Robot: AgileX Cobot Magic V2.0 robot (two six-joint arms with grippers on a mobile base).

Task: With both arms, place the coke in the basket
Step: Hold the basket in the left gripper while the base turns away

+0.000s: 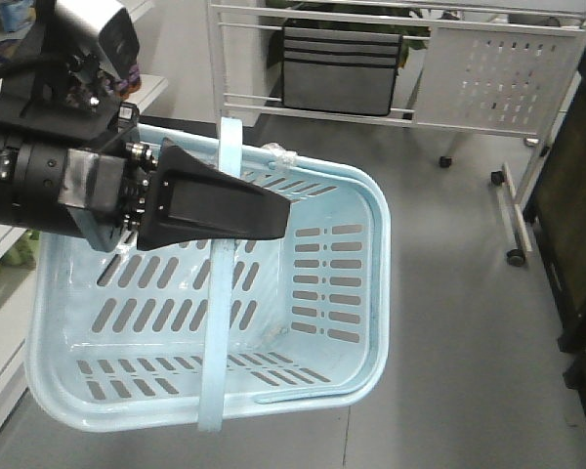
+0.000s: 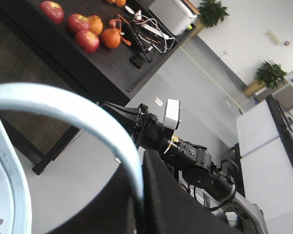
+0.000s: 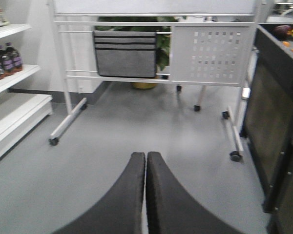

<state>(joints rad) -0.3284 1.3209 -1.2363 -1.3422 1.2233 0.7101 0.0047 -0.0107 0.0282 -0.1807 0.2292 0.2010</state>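
the basket (image 1: 379, 274) sat open side up, its long axis running from the white shelf (image 1: 148, 93) side toward the black table (image 1: 566, 205), with the hoop handle (image 1: 215, 322) crossing it. the left gripper (image 2: 139, 204) was clamped on that handle. the right gripper (image 3: 146, 158) had its fingers pressed together on nothing. i couldn't see the coke anywhere.

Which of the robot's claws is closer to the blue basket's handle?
Left. The left gripper is clamped on the basket handle. The right gripper is shut on nothing, apart from it, facing floor.
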